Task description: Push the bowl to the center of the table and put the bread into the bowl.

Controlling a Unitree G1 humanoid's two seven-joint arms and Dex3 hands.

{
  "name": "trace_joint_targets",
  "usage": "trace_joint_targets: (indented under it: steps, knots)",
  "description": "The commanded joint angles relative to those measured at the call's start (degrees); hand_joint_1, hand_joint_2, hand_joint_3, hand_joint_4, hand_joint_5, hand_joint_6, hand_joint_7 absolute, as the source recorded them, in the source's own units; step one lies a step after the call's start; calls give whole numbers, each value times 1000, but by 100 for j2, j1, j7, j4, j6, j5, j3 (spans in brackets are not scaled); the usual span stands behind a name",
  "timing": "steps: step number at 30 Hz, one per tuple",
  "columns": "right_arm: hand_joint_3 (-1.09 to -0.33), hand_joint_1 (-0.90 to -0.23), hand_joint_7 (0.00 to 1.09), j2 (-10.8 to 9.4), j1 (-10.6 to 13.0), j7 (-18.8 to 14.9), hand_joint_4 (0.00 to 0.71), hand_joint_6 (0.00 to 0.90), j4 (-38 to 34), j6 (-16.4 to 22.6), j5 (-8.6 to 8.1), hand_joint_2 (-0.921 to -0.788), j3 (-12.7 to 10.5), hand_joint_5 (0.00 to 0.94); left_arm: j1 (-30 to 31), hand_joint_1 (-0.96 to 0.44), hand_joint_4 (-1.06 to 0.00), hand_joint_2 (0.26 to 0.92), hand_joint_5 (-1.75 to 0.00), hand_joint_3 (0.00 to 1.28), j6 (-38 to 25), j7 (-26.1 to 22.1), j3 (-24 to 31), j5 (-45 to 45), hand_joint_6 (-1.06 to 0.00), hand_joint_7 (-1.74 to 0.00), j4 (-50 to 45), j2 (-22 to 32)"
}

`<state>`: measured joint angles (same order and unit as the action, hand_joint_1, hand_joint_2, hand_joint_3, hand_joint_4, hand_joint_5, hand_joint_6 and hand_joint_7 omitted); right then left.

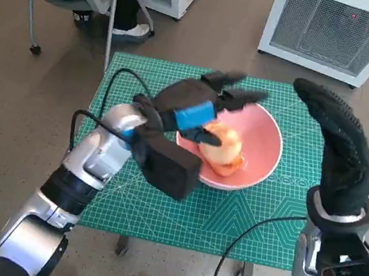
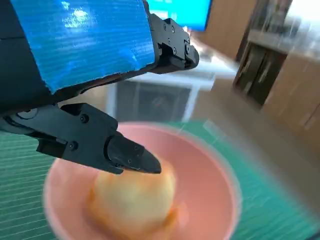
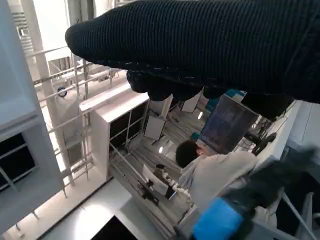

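Left hand (image 1: 200, 112) is over the pink bowl (image 1: 261, 159), fingers (image 2: 127, 155) spread; the fingertips are above the bread (image 1: 224, 151), which lies in the bowl, ungrasped. Right hand (image 1: 336, 147) is raised beside the bowl, fingers extended, holding nothing.

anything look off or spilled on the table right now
Nothing stands out. The bread lies inside the pink bowl, which sits upright on the green mat. The left hand hovers over the bread, and the right hand is raised beside the bowl, holding nothing.
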<state>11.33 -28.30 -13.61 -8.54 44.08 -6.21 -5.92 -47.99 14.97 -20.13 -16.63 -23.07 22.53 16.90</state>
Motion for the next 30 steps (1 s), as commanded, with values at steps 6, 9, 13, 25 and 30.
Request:
trace_joint_targets:
  steps: [6, 9, 13, 25, 30]
  knots:
    - [-701, -485, 700, -34, -26, 343, 320, 0, 196, -358, 284, -921, -51, 4, 556, -432, -144, 921, -28, 248, 224, 271, 952, 1492, -260, -18, -596, -418]
    - [-702, -480, 697, -79, -23, 469, 319, 2, 321, -450, 383, -921, -33, 3, 754, -431, -176, 921, -40, 282, 192, 365, 1177, 1919, -268, -23, -791, -633]
    - [-700, -485, 693, -133, -61, 597, 307, 3, 430, -560, 465, -921, 12, 1, 1008, -422, -211, 921, -53, 316, 228, 439, 1385, 2441, -281, -35, -1009, -926]
    - [-692, -507, 689, -161, -345, 695, 298, 3, 473, -733, 573, -921, 101, 2, 1277, -343, -170, 921, -220, 355, 1033, -55, 1663, 3421, -70, -556, -960, -1183]
    - [-690, -503, 690, -150, -438, 666, 308, 3, 472, -813, 525, -921, 116, 6, 1271, -348, -43, 921, -453, 360, 1223, -240, 1722, 3608, -11, -721, -863, -1204]
